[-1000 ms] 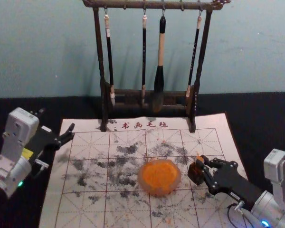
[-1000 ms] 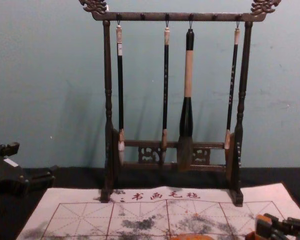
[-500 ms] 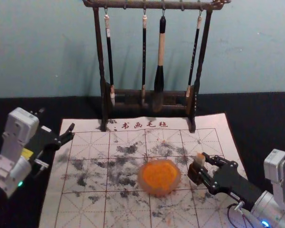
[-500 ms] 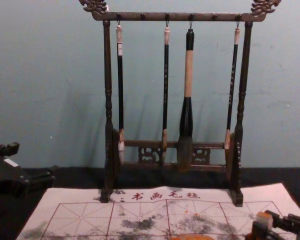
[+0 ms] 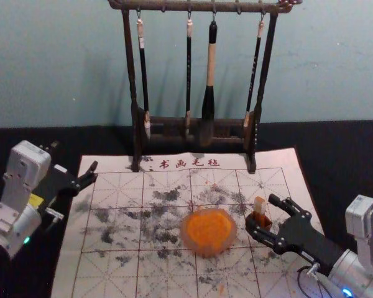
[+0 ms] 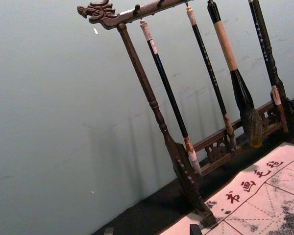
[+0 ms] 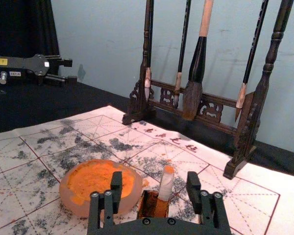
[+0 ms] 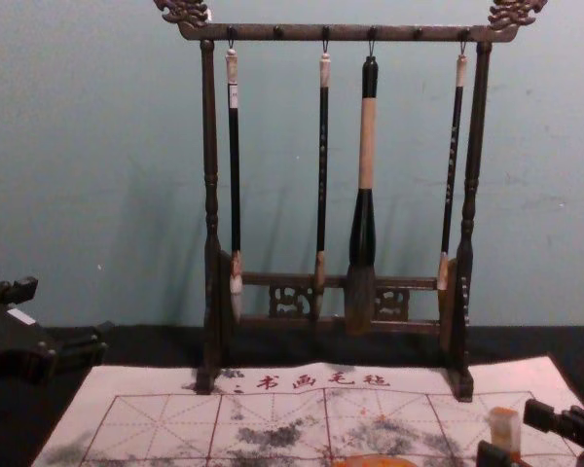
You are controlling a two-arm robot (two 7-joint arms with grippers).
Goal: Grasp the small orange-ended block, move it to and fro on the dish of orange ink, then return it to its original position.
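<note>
Dish, head view: dish [image 5: 184,234] on the sheet [image 5: 115,273], orange ink [image 5: 210,227] spread over its inside.
Block, head view: small block [image 5: 259,205] standing in a small box [image 5: 265,222], just right of the dish.
Right gripper, head view: right gripper [image 5: 262,212] also right of the dish, spread wide around the block.
Left gripper, head view: left gripper [image 5: 73,156] parked, well left of the dish, fingers apart.
Rack, left wrist view: brush rack [image 6: 152,102], beyond the dish, brushes hanging from it.
Box, right wrist view: beside the dish, open-topped, orange stains inside; the block's foot is in it, its orange end up.
Step, right wrist view: likely the release, with the block back in place. Best to keep the fingers wide and back straight off; the slimmer gap on one side could let a finger knock the block over.
Block, chest view: upright, right of the dish, apart from the fingertips.
</note>
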